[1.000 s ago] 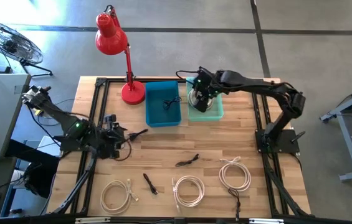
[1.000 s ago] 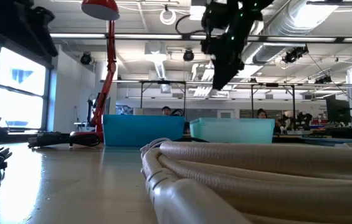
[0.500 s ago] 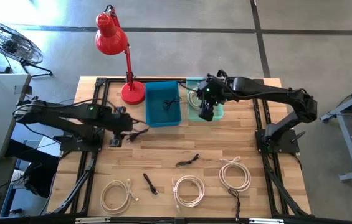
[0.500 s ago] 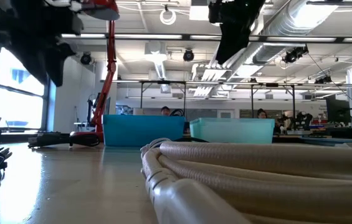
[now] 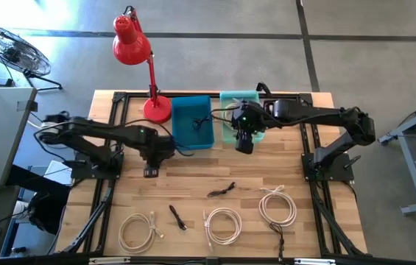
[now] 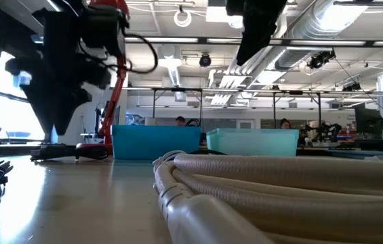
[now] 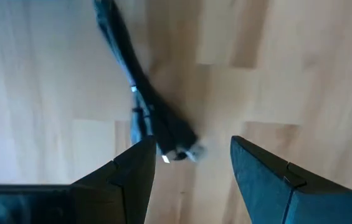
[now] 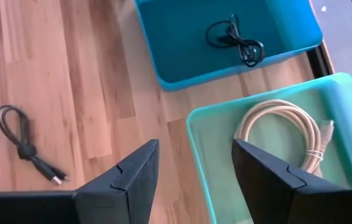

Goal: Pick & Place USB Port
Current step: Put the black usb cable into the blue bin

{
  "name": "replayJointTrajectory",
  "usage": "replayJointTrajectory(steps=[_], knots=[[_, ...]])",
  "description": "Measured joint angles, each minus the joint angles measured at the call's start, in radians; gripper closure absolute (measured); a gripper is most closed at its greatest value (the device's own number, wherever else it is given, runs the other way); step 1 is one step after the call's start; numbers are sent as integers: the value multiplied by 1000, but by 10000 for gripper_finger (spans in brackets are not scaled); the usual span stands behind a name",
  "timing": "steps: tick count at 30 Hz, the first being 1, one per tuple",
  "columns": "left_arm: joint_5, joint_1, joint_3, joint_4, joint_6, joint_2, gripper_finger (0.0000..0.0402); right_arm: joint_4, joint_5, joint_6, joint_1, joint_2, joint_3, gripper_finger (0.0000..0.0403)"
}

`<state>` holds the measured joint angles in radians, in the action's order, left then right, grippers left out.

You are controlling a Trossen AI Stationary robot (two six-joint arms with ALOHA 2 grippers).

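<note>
The worktop (image 5: 193, 184) is pale wood with smooth planks and a soft shine. The blue bin (image 8: 225, 37) and the green bin (image 8: 344, 106) look like smooth plastic. The beige cable (image 8: 288, 134) looks rubbery. The red lamp (image 5: 130, 40) is glossy.

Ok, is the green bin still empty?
No, the right wrist view shows a coiled beige cable lying inside the green bin.

My overhead view looks straight down; low view sits at tabletop level — both share the blue bin (image 5: 192, 122) (image 6: 156, 141).
</note>
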<state>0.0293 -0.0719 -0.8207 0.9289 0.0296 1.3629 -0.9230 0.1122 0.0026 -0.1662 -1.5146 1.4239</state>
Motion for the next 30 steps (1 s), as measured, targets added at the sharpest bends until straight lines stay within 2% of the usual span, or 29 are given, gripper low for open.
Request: replayJointTrajectory(steps=[6, 10, 15, 18, 20, 22, 23, 28, 30], knots=[[-80, -1, 0, -29, 5, 114, 200, -32, 77, 3, 35, 0, 0, 208], [-139, 0, 0, -93, 15, 161, 200, -41, 86, 25, 55, 0, 0, 208], [-116, -1, -3, -153, 36, 226, 204, -39, 92, 29, 83, 0, 0, 208], [-110, -1, -6, -143, 36, 267, 238, -39, 93, 42, 98, 0, 0, 208], [-104, 1, -7, -124, 37, 289, 287, -39, 95, 42, 109, 0, 0, 208], [-99, 2, -8, -115, 19, 296, 353, -40, 95, 42, 122, 0, 0, 208], [-100, 4, -8, -112, 9, 297, 370, -39, 95, 42, 128, 0, 0, 208], [-124, 53, -14, -67, 8, 276, 369, -70, 108, 19, 156, 0, 0, 208], [-131, 82, -24, 16, 33, 252, 370, -95, 146, 20, 165, 0, 0, 208]])
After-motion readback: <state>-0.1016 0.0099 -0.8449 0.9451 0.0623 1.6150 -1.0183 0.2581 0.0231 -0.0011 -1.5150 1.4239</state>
